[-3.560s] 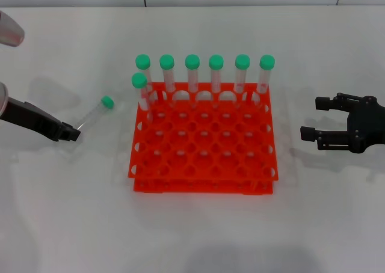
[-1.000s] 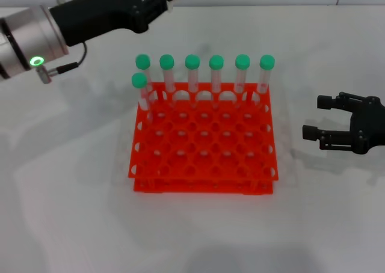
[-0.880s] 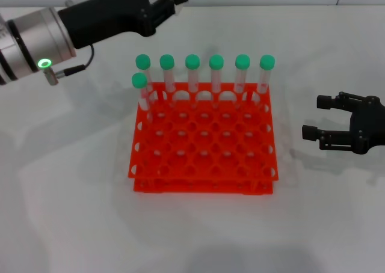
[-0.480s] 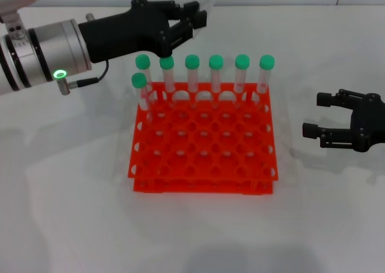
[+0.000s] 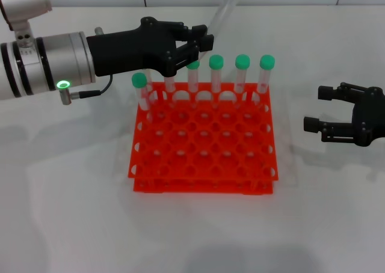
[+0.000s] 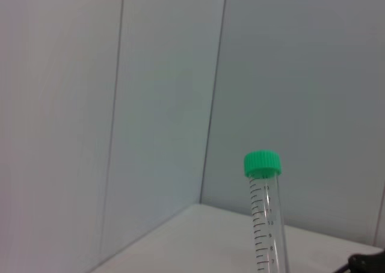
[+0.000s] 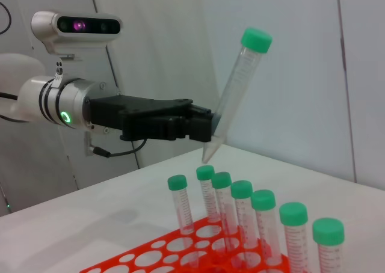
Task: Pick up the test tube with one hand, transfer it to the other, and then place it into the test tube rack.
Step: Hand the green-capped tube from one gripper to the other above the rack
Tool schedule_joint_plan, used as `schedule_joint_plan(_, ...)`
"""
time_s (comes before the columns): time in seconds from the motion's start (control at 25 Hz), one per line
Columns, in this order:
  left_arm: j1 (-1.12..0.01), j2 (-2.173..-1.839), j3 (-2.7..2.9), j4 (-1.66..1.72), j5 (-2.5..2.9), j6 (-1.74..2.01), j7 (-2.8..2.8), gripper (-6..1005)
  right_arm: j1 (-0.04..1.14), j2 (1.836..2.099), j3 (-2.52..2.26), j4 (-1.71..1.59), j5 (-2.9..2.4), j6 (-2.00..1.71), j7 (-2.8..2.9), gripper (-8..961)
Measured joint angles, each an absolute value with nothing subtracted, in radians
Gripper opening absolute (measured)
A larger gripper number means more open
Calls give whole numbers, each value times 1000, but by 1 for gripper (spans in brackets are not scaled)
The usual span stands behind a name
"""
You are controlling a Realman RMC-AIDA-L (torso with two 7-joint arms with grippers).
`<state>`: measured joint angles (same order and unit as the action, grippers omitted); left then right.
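Your left end effector (image 5: pixel 201 41) hangs above the far-left part of the test tube rack (image 5: pixel 204 159), its black fingers clamped on the lower, tapered part of the test tube (image 5: pixel 221 14). From the head view, the tube leans up and to the right from the fingers, and its green cap runs out of the top edge of the picture. The right wrist view shows the whole of it: the pointed tip sits just below the fingers (image 7: pixel 201 125), the clear body rises tilted, and the cap is at the top, well above the rack. The tip is in the air over the capped tubes standing in the rack, not touching them. The silver-grey wrist (image 5: pixel 45 65) behind this end effector carries a lit green ring.

Seven more green-capped tubes (image 5: pixel 242 74) stand upright in the rack: six along the far row, though the arm covers the tops of the two nearest the left, and one (image 5: pixel 140 88) in the second row at the left edge. The remaining holes hold nothing. The orange-red rack sits in the middle of the white bench (image 5: pixel 72 213).

Your right end effector (image 5: pixel 322 109) is off to the right of the rack, well apart from it, low over the bench. Its two black prongs are spread wide and point left, toward the rack, with nothing between them.
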<state>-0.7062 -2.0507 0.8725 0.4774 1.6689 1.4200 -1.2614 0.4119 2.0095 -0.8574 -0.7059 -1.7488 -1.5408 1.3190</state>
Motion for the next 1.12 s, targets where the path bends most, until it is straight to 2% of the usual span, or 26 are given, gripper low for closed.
schedule_joint_plan(0.36,-706,-2031,902,485,1693,1418,-1313,191,414,2010,-857,-713,-1742,-1542,1322,822)
schedule_joint_plan(1.12,-702,-2032,902,490,1692,1421,-1303,190,436,2010,-856,-776,-1660,-1531,1417,820)
